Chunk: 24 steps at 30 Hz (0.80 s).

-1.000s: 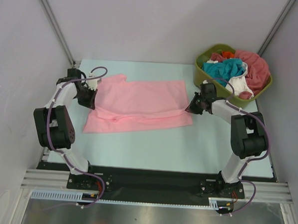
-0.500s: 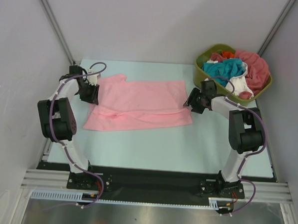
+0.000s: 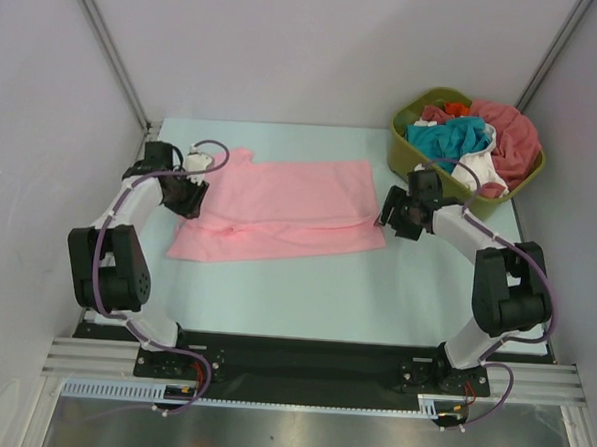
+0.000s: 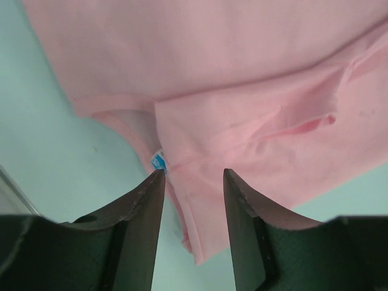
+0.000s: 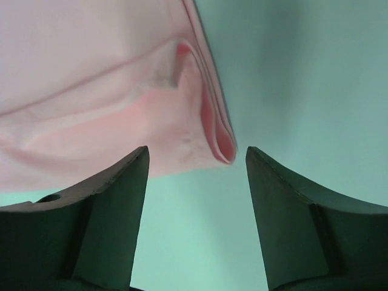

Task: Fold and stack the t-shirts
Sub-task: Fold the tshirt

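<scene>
**Left gripper (image 3: 191, 204) and right gripper (image 3: 392, 210) stood open at either end of the light pink t-shirt (image 3: 280, 203)**

Everything rested on the pale green table (image 3: 325, 285). The light pink t-shirt lay spread flat across the table's middle and left. Its near long edge was doubled over in a rumpled band, and one sleeve reached toward the far left corner.

By the far right corner sat the olive-green tub (image 3: 397, 149), apart from the pink shirt and heaped with more clothes. A coral-red shirt (image 3: 513, 135) bulked over the tub's right side. A teal shirt (image 3: 443, 139) lay in the middle, a white shirt (image 3: 484, 171) spilled toward the near rim, and a scrap of orange shirt (image 3: 457, 109) showed at the far edge.

The left gripper hung low over the shirt's left end, jaws parted and holding nothing. In the left wrist view its dark fingers (image 4: 139, 230) framed a gap in which the shirt's folded edge ran down over the table, unpinched. Whether the tips touched the cloth could not be told.

The right gripper sat at the shirt's right end, just beside the near right corner, with its jaws spread wider. In the right wrist view the doubled corner of pink cloth lay in the gap beyond the fingers (image 5: 109, 206), nearer the right-hand one and clear of both.

A small blue label (image 4: 159, 161) showed on the shirt just past the tip of the left gripper's left-hand finger.
</scene>
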Motion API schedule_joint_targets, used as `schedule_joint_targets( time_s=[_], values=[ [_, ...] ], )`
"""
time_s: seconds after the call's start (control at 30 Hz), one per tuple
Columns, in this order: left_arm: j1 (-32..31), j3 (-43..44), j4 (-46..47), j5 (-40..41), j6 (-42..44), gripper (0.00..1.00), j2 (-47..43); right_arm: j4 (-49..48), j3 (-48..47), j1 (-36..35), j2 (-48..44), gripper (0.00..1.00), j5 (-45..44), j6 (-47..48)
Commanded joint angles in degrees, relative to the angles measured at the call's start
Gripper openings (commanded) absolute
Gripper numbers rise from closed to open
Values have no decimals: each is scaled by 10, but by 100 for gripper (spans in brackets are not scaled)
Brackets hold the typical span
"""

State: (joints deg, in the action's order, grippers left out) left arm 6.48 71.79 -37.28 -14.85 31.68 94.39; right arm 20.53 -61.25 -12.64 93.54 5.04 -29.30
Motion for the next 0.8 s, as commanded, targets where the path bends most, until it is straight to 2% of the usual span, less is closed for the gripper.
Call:
schedule_joint_targets(
  time_s=[0.0, 0.1, 0.2, 0.23, 0.33, 0.43, 0.5, 0.57, 0.6, 0.63, 0.73, 0.77],
  values=[
    [12, -58, -16, 34, 43, 50, -40, 29, 19, -5, 10, 70, 11, 8],
    [11, -106, -42, 44, 107, 54, -65, 34, 19, -7, 38, 69, 29, 5],
    [10, -170, -31, 45, 168, 60, -89, 11, 26, -5, 61, 59, 57, 1],
    [10, -183, -25, 47, 178, 61, -92, 7, 28, -5, 65, 46, 59, -1],
    [10, -213, 12, 63, 195, 61, -89, -9, 36, 1, 66, 25, 67, -11],
    [8, -232, 47, 68, 192, 61, -77, -9, 46, 3, 57, 12, 70, -15],
    [6, -243, 60, 68, 187, 59, -71, -4, 60, 5, 45, 6, 71, -16],
    [4, -251, 63, 61, 183, 47, -67, 1, 74, 10, 32, 2, 71, -16],
    [5, -256, 71, 61, 179, 37, -68, 7, 89, 10, 16, 1, 72, -16],
    [5, -259, 75, 61, 175, 20, -70, 12, 97, 12, 7, 0, 72, -15],
    [4, -266, 55, 38, 173, 0, -79, 44, 124, 14, -33, 0, 69, -11],
    [4, -264, 45, 24, 173, 0, -87, 55, 129, 13, -45, 0, 67, -9]
  ],
)
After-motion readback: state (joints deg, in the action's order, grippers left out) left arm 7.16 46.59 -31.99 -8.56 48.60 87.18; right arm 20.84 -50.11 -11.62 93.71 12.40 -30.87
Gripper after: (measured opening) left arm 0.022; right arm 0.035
